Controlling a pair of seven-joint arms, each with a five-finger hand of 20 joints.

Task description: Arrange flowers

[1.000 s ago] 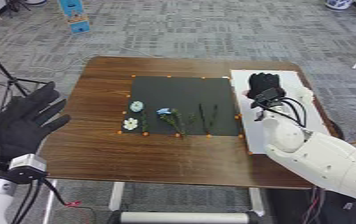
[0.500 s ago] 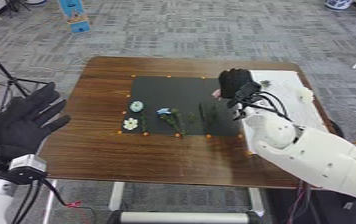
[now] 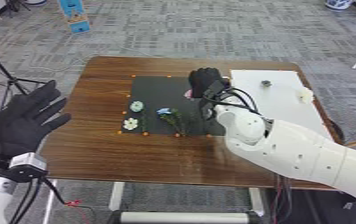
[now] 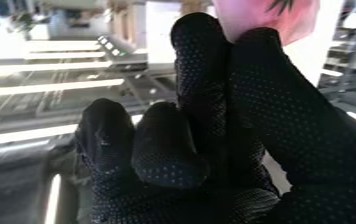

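Over the back right part of the black mat (image 3: 161, 86), my right hand (image 3: 208, 80) has a pink flower (image 3: 189, 94) at its left side. In the right wrist view the right hand (image 4: 237, 100) pinches the pink flower (image 4: 268, 17) between thumb and finger. On the mat's left lie a pale blue flower (image 3: 136, 106), a white flower (image 3: 130, 123) and a blue flower (image 3: 164, 111) with green stems. My left hand (image 3: 25, 117) is held off the table's left side, fingers straight. The right arm hides the mat's right part.
A white board (image 3: 285, 107) on the right of the brown table (image 3: 157, 165) bears a white flower (image 3: 305, 95) and a small dark round object (image 3: 266, 83). Orange marks dot the mat's edges. A black tripod (image 3: 13, 75) stands left of the table.
My right hand has moved left from the white board to above the black mat, with the pink flower along. The small dark object on the board has come into sight. The left hand has stayed still.
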